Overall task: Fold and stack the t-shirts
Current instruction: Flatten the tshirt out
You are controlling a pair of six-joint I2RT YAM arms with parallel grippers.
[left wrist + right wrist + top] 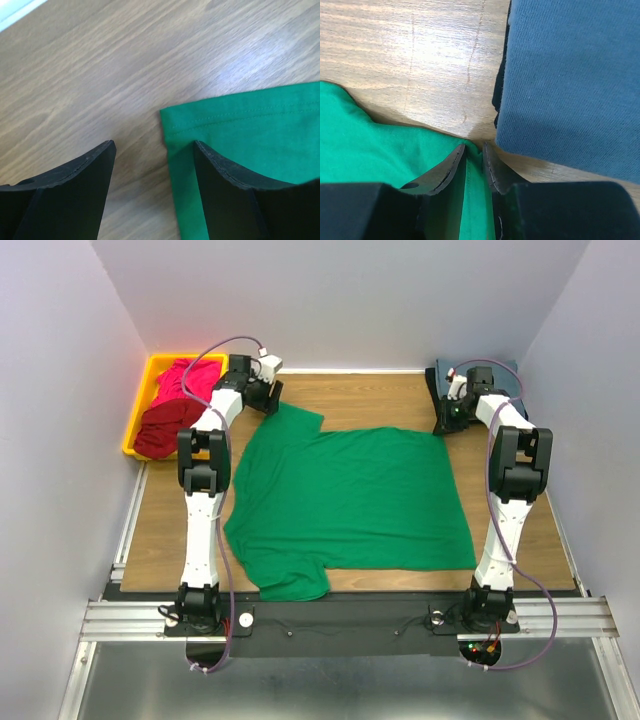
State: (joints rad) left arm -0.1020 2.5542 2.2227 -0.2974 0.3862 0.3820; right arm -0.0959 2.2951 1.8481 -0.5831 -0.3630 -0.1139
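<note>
The bright green t-shirt lies spread flat on the wooden table. My left gripper is open at its far left sleeve corner. In the left wrist view one finger is over the green cloth and the other over bare wood. My right gripper is at the far right corner. In the right wrist view its fingers are shut on the green hem. A folded slate blue-grey shirt lies on a black one just beyond it. Magenta and dark red shirts lie in the bin.
The yellow plastic bin stands at the far left corner of the table. The folded blue-grey stack sits at the far right corner, close behind my right gripper. White walls enclose the table on three sides.
</note>
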